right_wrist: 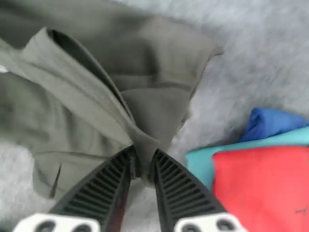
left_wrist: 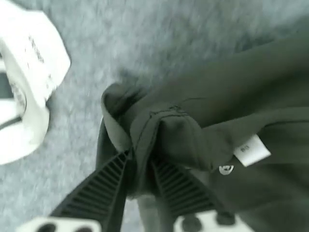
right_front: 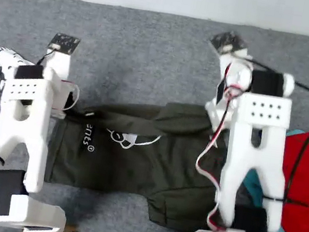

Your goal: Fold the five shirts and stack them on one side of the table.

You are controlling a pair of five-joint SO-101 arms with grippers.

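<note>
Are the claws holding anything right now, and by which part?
Both hold the green shirt: the left claw pinches a bunched fold at one end, the right claw a fold at the other end.

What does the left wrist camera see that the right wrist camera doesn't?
Only the left wrist view shows the shirt's little white label and a blurry white thing that I cannot name. Only the right wrist view shows a red shirt lying on teal cloth, with blue cloth next to them. Both show the dark green shirt on the grey table cover, with that arm's black jaws shut on a fold of it.
</note>
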